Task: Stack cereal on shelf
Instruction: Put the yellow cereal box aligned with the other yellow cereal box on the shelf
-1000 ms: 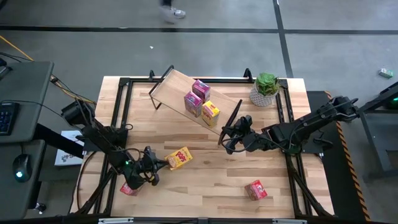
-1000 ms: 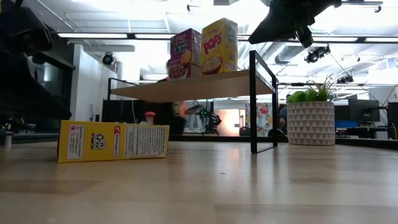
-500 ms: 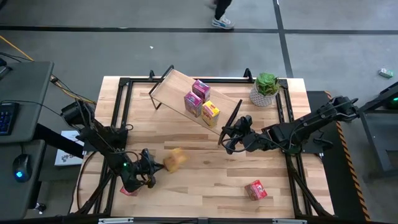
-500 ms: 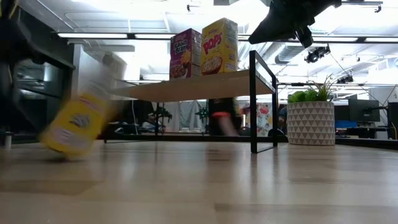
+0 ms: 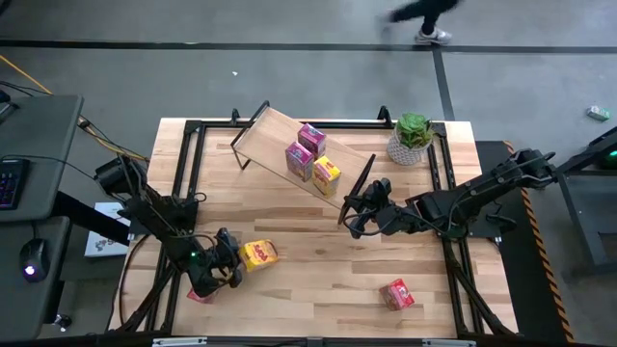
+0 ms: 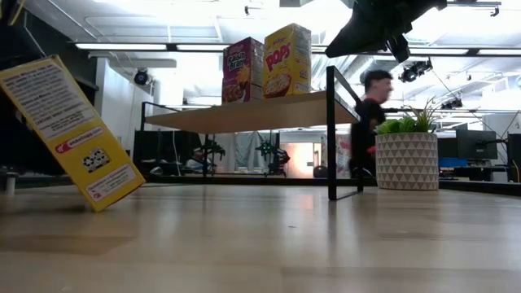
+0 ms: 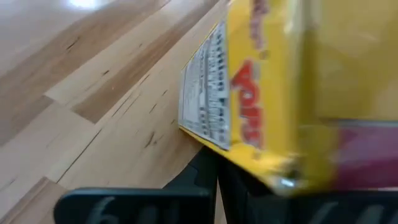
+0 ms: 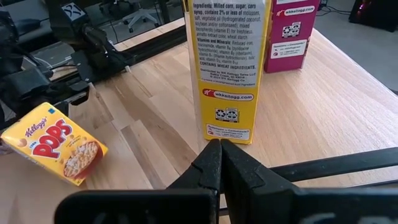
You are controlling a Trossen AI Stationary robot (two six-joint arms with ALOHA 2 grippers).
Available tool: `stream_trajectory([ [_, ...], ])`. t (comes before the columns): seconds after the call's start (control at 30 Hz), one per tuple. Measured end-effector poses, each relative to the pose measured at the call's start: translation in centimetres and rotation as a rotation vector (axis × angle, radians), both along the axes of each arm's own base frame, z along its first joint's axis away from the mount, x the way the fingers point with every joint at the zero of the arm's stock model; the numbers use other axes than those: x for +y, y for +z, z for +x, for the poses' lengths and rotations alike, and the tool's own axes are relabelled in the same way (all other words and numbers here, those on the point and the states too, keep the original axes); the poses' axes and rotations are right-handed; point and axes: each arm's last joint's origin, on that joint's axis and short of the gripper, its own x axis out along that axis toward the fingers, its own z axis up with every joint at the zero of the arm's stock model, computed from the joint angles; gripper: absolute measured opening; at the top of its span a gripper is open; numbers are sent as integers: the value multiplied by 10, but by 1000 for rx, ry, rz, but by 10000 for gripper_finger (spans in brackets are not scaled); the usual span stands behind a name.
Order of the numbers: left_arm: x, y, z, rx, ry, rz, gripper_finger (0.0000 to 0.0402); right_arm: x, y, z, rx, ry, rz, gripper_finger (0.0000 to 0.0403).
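The yellow cereal box (image 5: 257,254), tilted on the desk (image 5: 308,280) against the left end effector (image 5: 231,262)'s closed fingers, is probably light, crushable cardboard, best pinched across its broad faces, while the right end effector (image 5: 353,218) hangs closed by the shelf (image 5: 275,135).

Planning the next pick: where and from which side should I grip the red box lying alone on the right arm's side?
The red box lies flat and askew, unobstructed. Probably come straight down, pincer across its long narrow sides at mid-length. The right pincer, shut by the shelf, is nearer; the left pincer is shut against a yellow box.
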Motion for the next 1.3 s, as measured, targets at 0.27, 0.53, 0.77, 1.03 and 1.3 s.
stream_trajectory([
  [0.27, -4, 4, 3, -49, -14, -4, 0, 0, 0, 0, 1, 0, -1, 0],
  [0.53, -4, 8, 9, -82, -17, -5, 0, 0, -1, 0, 1, -1, 3, 0],
  [0.77, -6, 13, 17, -124, -46, 5, 0, 0, -1, 0, 1, 1, 5, 0],
  [1.03, -5, 16, 22, -139, -51, 23, 0, 0, -1, 1, 2, 3, 6, 0],
  [1.3, -2, 17, 25, -142, -52, 42, 0, 0, -1, 1, 2, 3, 6, 0],
])
